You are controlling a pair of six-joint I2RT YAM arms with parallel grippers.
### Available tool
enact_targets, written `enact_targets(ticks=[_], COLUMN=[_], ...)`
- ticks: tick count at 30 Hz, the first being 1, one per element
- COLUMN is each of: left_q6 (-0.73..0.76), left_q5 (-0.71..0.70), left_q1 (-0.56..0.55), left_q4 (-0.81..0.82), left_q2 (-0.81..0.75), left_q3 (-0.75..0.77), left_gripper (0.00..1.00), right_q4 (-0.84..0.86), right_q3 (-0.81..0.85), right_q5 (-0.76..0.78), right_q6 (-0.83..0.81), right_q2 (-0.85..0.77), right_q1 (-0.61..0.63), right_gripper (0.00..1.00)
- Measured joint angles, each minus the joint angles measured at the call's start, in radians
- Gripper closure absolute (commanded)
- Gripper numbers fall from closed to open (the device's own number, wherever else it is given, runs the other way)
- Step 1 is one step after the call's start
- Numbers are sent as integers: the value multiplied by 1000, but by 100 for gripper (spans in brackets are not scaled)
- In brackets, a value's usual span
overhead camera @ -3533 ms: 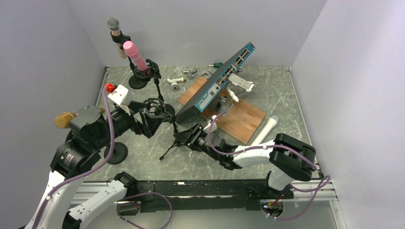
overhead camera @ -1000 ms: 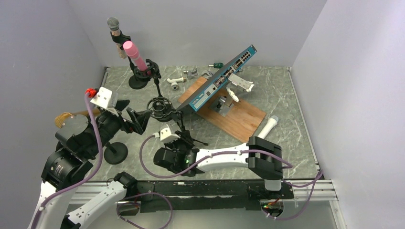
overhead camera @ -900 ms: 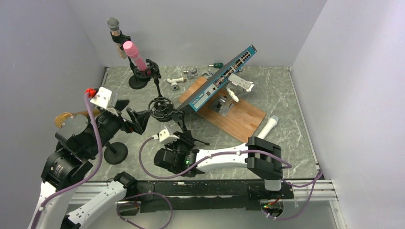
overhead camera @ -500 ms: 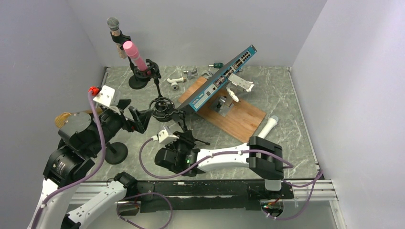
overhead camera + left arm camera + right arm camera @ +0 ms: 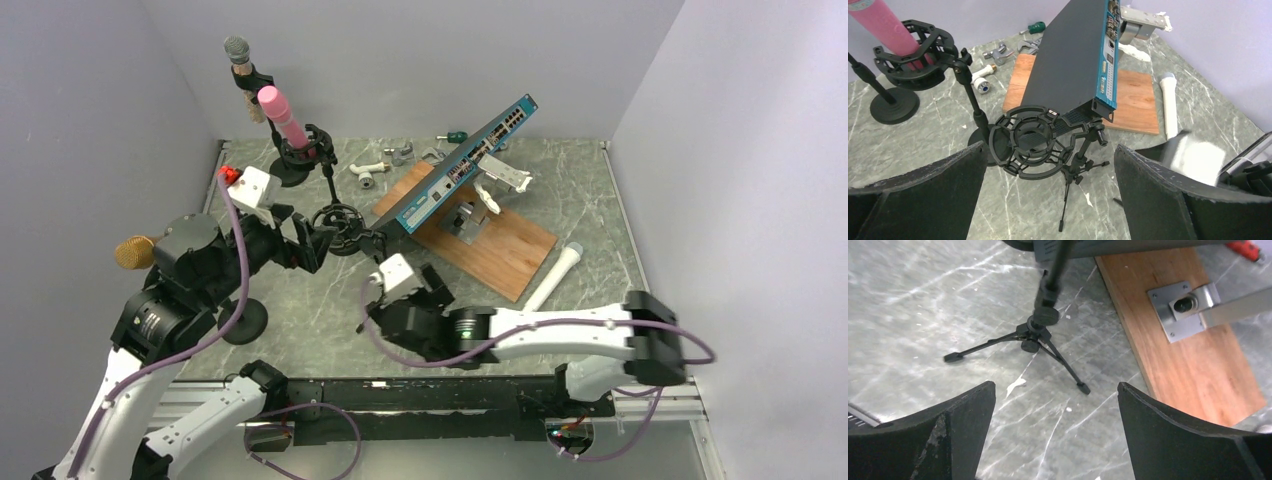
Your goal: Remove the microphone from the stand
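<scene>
An empty black shock mount [image 5: 340,218] [image 5: 1033,142] sits on a small tripod stand [image 5: 1070,172] [image 5: 1040,330] at mid table. My left gripper [image 5: 312,240] [image 5: 1049,165] is open just left of the mount, with nothing between its fingers. My right gripper [image 5: 420,290] [image 5: 1055,390] is open near the tripod's feet and touches nothing. A white microphone [image 5: 556,272] [image 5: 1168,102] lies loose on the table at the right. A pink microphone [image 5: 280,115] [image 5: 878,22] stands in another shock mount at the back left.
A grey microphone [image 5: 237,50] stands on a stand at the back left. A gold microphone [image 5: 132,252] on a round-based stand [image 5: 240,320] is beside my left arm. A tilted network switch [image 5: 455,170] leans over a wooden board [image 5: 500,255]. Small fittings [image 5: 370,172] lie behind.
My right gripper has opened, let go of the tripod stem and drawn back to the right. My left gripper has moved right, closer to the empty shock mount.
</scene>
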Motion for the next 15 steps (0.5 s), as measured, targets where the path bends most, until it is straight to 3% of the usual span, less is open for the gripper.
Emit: enact_targets(ticks=[3,7,13,15], left_q6=[-4,-13,-24,-30], left_q5=[21,60,134,163], left_q1=[0,0,0,0], left_q4=[1,21,44,48], left_q2=[16,36,96,121], left_q3=[0,-16,-48,-57], left_gripper=[5,24,44,46], right_q4=[24,64,77,74], right_q3=[-92,-215,-291,-299], right_q5=[-42,-87,-108,-106], right_q6=[64,142,213,231], right_q2=[-185,-422,-615,-650], right_q1=[0,0,-2,-2], right_gripper=[7,6,6,6])
